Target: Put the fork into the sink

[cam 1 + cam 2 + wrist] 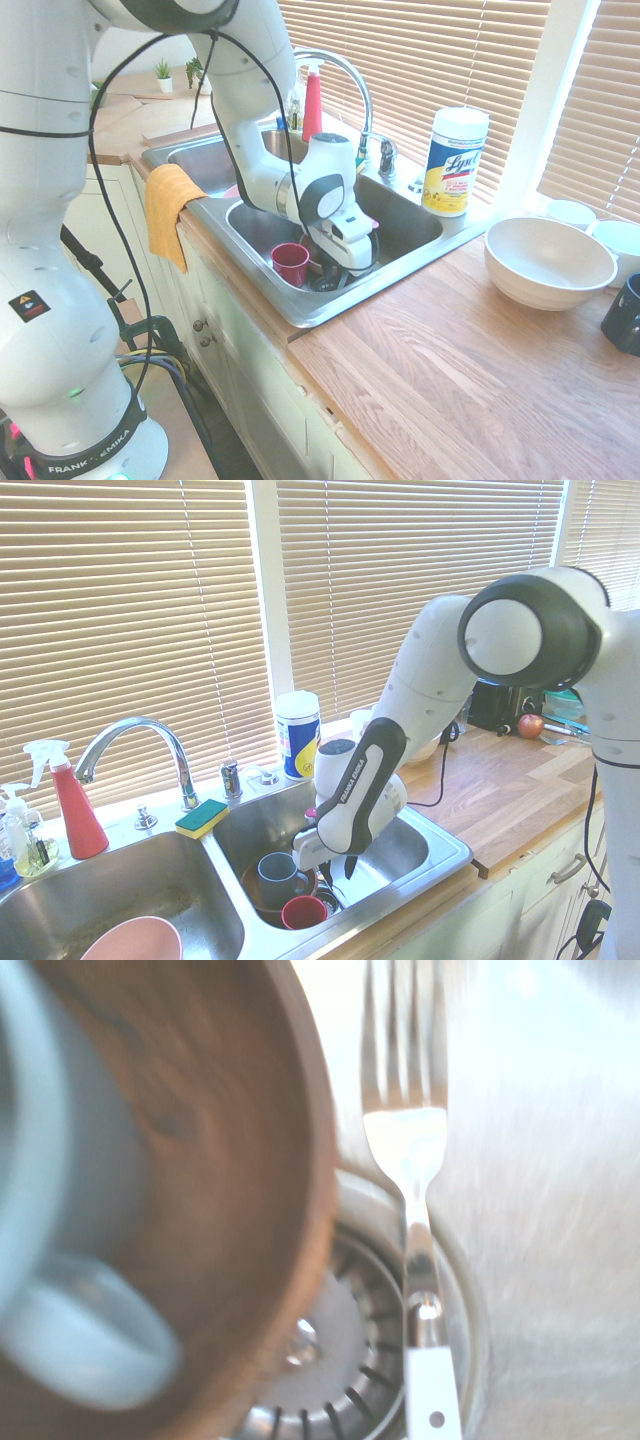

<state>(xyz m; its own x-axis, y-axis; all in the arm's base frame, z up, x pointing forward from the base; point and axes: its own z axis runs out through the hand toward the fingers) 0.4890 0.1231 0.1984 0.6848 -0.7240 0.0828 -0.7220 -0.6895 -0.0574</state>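
The fork (405, 1150) shows only in the wrist view. Its silver neck runs over the drain strainer (340, 1360) of the sink, and its white handle reaches the picture's edge. Whether it is held or lying on the basin floor I cannot tell, and the exterior views do not show it. My gripper (343, 865) hangs low inside the right basin of the steel sink (440, 845), just beside a brown bowl (262, 895). From the other side, the gripper (345, 262) sits behind a red cup (291, 262).
In the basin, a grey-blue cup (275, 868) stands in the brown bowl, with the red cup (303, 912) in front. A faucet (130, 735), sponge (202, 817) and wipes canister (455, 160) line the back rim. On the wooden counter is a large white bowl (548, 260). An orange cloth (170, 205) hangs over the front edge.
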